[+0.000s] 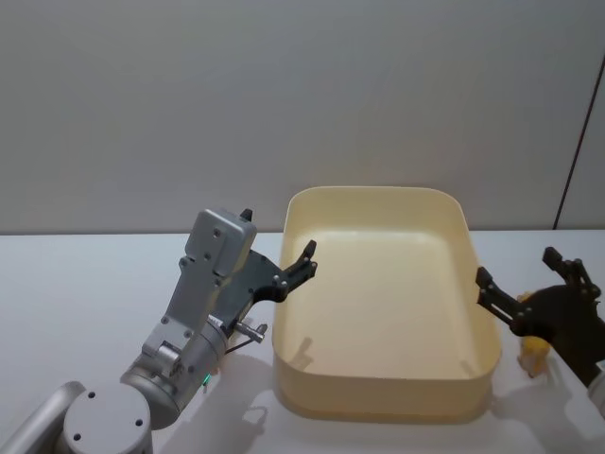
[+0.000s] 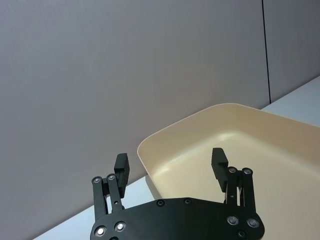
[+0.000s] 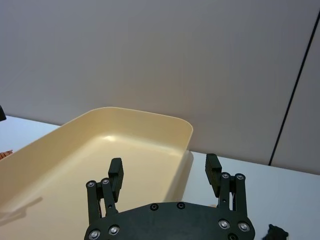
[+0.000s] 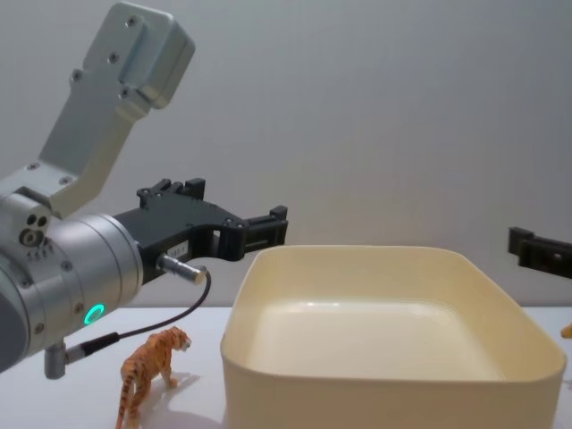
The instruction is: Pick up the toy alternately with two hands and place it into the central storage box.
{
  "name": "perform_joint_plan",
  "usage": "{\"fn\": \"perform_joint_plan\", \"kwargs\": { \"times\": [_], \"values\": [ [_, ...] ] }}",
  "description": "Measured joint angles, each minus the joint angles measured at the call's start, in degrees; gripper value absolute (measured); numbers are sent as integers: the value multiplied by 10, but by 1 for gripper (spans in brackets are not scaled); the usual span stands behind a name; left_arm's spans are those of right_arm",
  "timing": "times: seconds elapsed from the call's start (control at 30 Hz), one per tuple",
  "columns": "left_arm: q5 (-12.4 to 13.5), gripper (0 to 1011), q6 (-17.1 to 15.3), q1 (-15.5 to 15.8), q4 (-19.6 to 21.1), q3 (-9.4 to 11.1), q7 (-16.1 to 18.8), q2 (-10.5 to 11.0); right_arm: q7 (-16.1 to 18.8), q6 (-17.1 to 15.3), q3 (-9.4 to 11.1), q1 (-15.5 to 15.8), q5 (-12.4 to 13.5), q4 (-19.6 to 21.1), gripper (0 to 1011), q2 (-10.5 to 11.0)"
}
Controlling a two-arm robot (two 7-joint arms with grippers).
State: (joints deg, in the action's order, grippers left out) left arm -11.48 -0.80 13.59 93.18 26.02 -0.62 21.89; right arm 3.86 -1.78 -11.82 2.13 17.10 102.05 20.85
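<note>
Left end effector (image 2: 170, 165) is up beside the box's (image 1: 378, 388) left rim. Its fingers (image 2: 122, 167) are spread wide with nothing between them. In the head view the silver wrist housing covers one finger, apart from its tip.

The tiger (image 4: 150, 365) stands on the worktop (image 1: 76, 284) just left of the box, under the left arm (image 4: 71, 268). In the head view that arm hides it, and in the chest view the frame's bottom edge clips its feet. A green ring light (image 4: 93, 314) glows on the arm's barrel, and a thin black cable (image 4: 170, 320) loops beneath it.

On the other side, the right end effector (image 3: 164, 170) hangs near the box's right rim, also open and empty. In the chest view the frame edge cuts it off and one dark bar pokes in.

A yellow toy (image 1: 534, 355) sits on the worktop just right of the box. It is half covered by the right end effector, so its shape is hard to make out.

The box's floor is bare and smooth. A small dark thing (image 3: 276, 232) sits at the right wrist view's edge, cut off and too small to identify.
</note>
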Motion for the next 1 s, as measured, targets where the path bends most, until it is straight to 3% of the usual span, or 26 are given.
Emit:
{"fn": "perform_joint_plan", "kwargs": {
  "times": [0.6, 1.0],
  "values": [
    [0, 1001, 0, 0, 0, 0, 0, 0, -70, -13, 38, 86, 20, 57, 1001, 55],
    [0, 1001, 0, 0, 0, 0, 0, 0, -114, -35, 65, 116, 37, 52, 1001, 76]
  ]
}}
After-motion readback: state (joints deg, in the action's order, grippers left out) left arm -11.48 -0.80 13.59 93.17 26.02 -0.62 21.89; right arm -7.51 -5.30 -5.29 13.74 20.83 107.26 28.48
